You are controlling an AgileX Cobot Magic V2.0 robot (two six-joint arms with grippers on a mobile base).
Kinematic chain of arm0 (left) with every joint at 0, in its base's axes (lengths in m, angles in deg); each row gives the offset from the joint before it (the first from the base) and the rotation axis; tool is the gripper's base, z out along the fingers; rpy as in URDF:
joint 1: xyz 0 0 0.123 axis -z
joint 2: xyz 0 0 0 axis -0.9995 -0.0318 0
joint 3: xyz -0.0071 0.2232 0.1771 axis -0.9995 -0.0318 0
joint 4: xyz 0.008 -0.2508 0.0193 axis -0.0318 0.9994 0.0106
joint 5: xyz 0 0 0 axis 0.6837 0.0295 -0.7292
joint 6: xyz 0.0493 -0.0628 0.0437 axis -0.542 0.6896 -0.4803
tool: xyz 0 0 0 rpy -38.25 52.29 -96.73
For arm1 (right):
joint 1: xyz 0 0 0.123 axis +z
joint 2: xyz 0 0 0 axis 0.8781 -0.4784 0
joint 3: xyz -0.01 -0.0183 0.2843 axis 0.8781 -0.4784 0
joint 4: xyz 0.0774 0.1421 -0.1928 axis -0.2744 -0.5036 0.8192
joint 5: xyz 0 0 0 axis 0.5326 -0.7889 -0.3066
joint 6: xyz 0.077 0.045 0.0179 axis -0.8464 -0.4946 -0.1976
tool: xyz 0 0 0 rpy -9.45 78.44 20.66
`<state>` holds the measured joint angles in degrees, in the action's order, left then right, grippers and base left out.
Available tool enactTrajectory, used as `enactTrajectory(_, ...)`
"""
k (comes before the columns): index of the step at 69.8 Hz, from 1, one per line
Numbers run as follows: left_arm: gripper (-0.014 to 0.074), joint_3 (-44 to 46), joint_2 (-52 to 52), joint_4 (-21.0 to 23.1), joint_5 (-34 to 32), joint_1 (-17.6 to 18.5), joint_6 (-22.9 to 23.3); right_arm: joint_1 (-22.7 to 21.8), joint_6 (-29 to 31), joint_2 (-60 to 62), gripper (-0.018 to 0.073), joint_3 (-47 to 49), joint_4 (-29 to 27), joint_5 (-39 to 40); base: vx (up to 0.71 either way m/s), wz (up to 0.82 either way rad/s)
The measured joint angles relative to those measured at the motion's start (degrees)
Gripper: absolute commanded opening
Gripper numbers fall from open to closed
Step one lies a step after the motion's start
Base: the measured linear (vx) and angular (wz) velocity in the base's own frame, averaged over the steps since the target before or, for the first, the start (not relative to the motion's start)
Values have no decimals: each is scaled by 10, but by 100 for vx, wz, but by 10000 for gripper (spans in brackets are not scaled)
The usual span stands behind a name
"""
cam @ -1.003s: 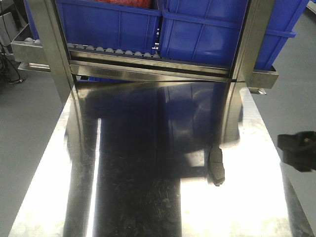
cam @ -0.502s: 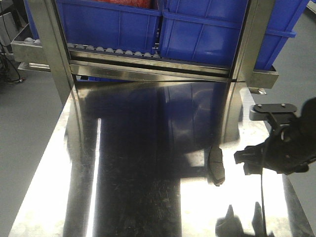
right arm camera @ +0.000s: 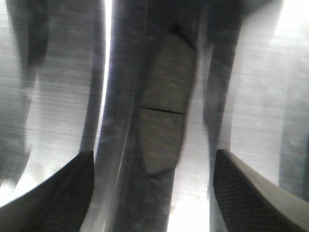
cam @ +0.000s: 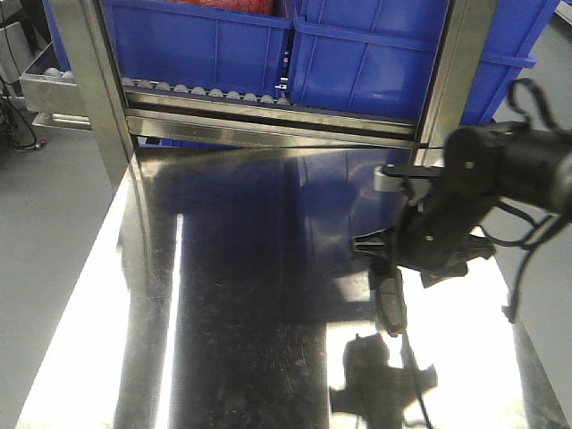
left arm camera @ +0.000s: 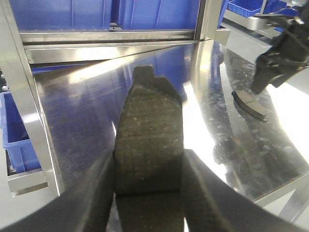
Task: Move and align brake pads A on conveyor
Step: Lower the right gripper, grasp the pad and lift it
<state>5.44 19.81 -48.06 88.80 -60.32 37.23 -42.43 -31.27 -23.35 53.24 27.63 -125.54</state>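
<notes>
- We find the right pincer (right arm camera: pixel 152 169) spread wide, arm low, with a loose brake pad (right arm camera: pixel 164 96) beneath, between its fingers, on the steel tabletop (cam: pixel 223 304).
- The left pincer (left arm camera: pixel 147 169) clamps a second brake pad (left arm camera: pixel 149 125).

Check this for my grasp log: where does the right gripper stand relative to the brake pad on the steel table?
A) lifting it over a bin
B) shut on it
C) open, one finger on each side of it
C: the right gripper is open, fingers clear on both sides of the brake pad.
</notes>
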Motion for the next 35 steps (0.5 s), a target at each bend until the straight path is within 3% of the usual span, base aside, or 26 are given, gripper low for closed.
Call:
enactTrajectory(21, -6, 0, 0, 0, 0, 0, 0, 21, -65, -57, 508, 59, 60, -56, 0, 0)
enactTrajectory(35, -6, 0, 0, 0, 0, 0, -1, 21, -72, -80, 508, 69, 65, -58, 0, 0)
